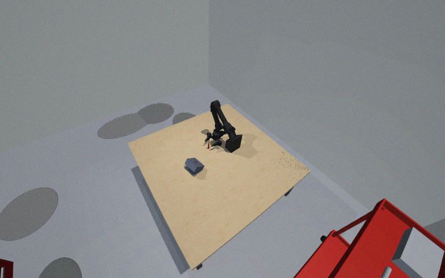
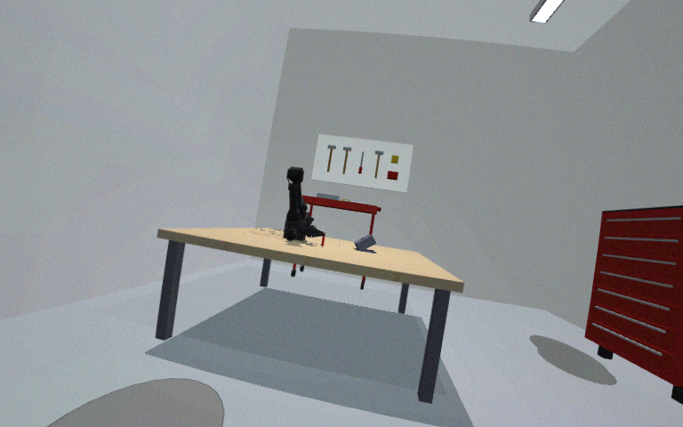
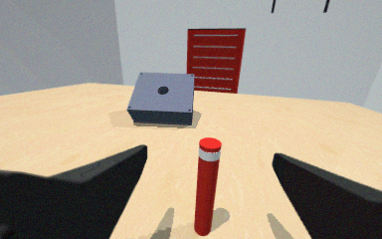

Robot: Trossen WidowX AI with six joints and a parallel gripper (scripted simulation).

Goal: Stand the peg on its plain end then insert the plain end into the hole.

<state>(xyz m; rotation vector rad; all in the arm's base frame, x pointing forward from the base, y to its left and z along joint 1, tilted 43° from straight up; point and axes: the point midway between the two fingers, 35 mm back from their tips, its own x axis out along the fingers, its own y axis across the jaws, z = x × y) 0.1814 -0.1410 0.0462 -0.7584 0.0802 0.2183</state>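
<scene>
The red peg [image 3: 207, 186] [image 1: 208, 145] [image 2: 323, 240] stands upright on the table [image 1: 229, 202], its white band near the top and its plain end on the wood. My gripper [image 3: 209, 154] [image 1: 211, 141] is open wide; its two black fingers stand on either side of the peg, well apart from it. The grey sloped panel [image 3: 161, 99] [image 1: 194, 164] [image 2: 365, 242] sits farther ahead on the table, with its one dark hole [image 3: 162, 91] in the face.
The arm's black base [image 1: 233, 142] stands just behind the gripper. A patch of small dark specks [image 1: 290, 162] lies near the table's right edge. A red drawer cabinet [image 3: 216, 60] [image 2: 639, 286] stands beyond the table.
</scene>
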